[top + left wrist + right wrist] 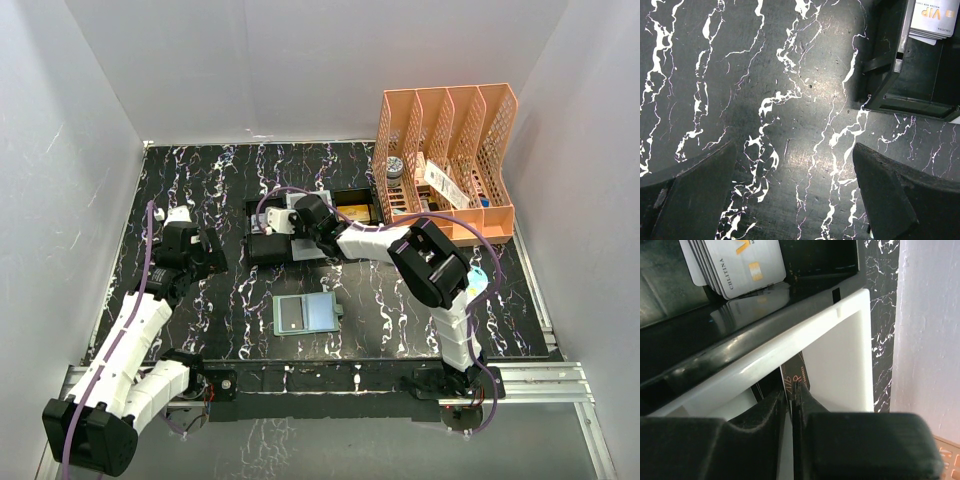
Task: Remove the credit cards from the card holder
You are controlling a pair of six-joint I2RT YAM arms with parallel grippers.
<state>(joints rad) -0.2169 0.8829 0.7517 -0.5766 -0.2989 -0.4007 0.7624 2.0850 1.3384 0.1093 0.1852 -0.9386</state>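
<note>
**Putting a card in the tray**
Top view: the card holder [305, 314] lies open, middle of the counter [200, 180]; the right tool [285, 224] reaches far.
Left wrist: the left tool [795, 195] is wide and holds nothing.
Right wrist: the narrow right tool pinches a dark card [799, 377] over the white tray [840, 365]. I think it should let go next.

Robot arms [130, 335]: two. Card holder [305, 314]: one. Orange file rack [447, 160]: one. Black trays [262, 250]: two. White tray [840, 355]: one. Dark credit cards [800, 377]: at least two. Silver cards [740, 265]: one stack.
</note>
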